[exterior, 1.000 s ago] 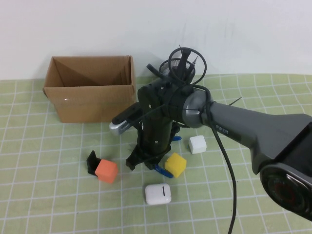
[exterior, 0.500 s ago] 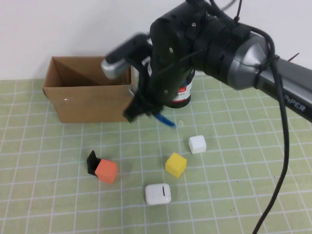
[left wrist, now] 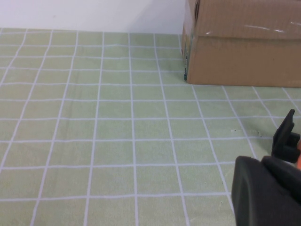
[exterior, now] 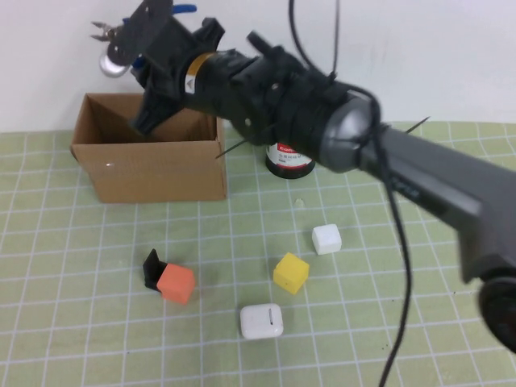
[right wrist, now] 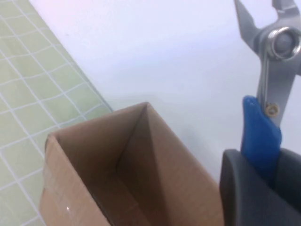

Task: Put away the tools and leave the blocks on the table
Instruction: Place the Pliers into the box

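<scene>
The light green table mat with its white grid (exterior: 72, 266) is lying under everything, and the open brown cardboard box (exterior: 149, 147) is sitting on its far left part. The right arm is reaching across above that box, its right gripper (exterior: 133, 36) hanging over the box's open top and clenching the blue-handled pliers (right wrist: 265, 89), whose metal nose is pointing left above the box. Just beside the box's right wall a black canister with a red and white label (exterior: 289, 156) is standing upright. In front of the box, nearer the robot, the small blocks are resting apart from each other: the white cube (exterior: 326, 239) well to the box's right, the yellow cube (exterior: 290, 272) nearer, and the orange cube (exterior: 176, 283) touching a small black object (exterior: 151, 268). The white rounded earbud case (exterior: 261, 321) is lying farthest from the box. The left gripper (left wrist: 265, 190) is staying low over the mat, near the box's front corner; its fingers are shut together.
</scene>
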